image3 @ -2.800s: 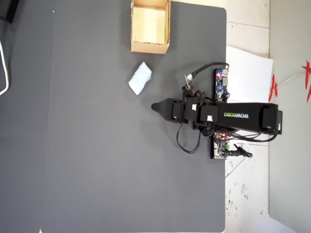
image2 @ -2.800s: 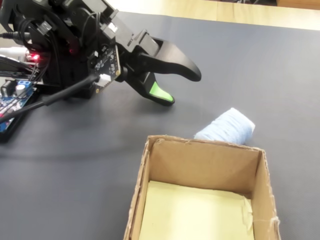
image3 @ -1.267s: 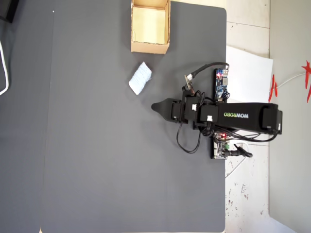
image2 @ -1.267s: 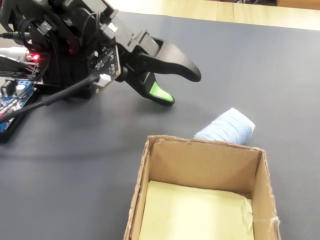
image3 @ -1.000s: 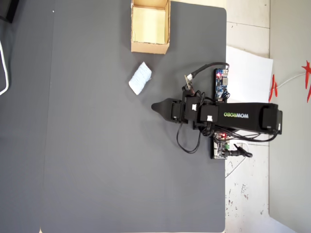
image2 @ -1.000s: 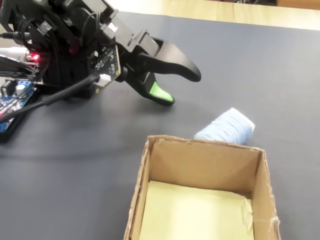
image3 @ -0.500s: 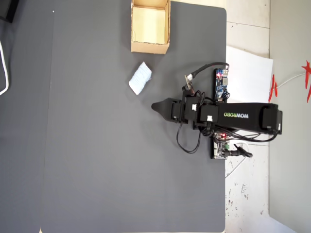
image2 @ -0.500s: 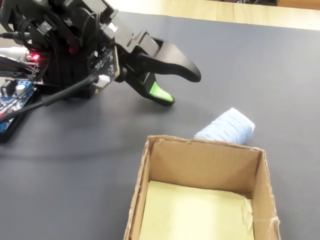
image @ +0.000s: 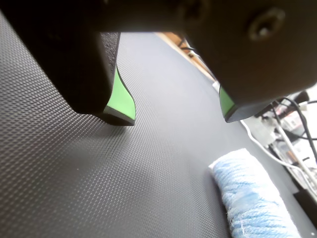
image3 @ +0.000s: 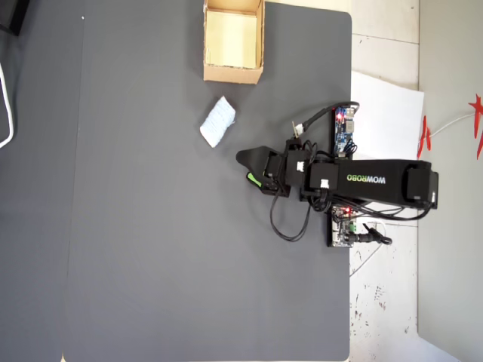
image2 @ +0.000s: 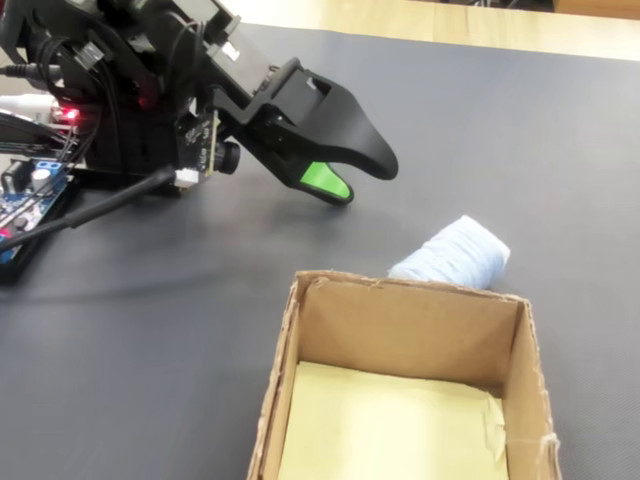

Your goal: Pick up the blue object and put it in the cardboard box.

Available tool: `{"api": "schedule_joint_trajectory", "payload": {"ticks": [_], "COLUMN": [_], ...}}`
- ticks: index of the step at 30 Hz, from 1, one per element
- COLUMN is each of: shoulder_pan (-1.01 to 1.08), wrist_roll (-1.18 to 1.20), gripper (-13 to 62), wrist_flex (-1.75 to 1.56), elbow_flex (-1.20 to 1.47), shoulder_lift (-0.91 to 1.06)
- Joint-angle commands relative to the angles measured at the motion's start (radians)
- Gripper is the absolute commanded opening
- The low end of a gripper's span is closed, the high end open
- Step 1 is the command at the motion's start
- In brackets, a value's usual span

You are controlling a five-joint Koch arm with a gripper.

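- We see the hand hanging low over the dark mat in the wrist view, its two green-lined fingertips set well apart with bare mat between them, so it stands wide and grips nothing.
- In the fixed view the hand points toward the right of the picture, close above the tabletop, with one green pad showing under the black upper finger.
- The roll of blue yarn lies on its side on the mat in the overhead view, between the hand and the cardboard box, touching neither.
- In the wrist view the roll of blue yarn sits at the lower right, off to the side of the gap between the fingers.
- In the fixed view the roll of blue yarn rests just behind the box's far wall; we cannot tell whether they touch there.
- The box holds nothing but its pale yellowish floor.
- A small blue circuit board sits beside the arm's base at the mat's edge.
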Motion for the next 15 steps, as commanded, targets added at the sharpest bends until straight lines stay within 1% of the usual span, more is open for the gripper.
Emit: {"api": "schedule_joint_trajectory", "payload": {"ticks": [1,9,11,15], "shoulder_pan": [0.000,0.044,0.092,0.137], "wrist_roll": [-0.021,0.029,0.052,0.063], "gripper": [33.8,33.7,33.7,33.3], "wrist_flex": [-0.009,0.262,0.373,0.416], "elbow_flex": [-0.083,-0.342,-0.453,-0.566], "shoulder_lift": [0.075,-0.023,-0.098,-0.213]}}
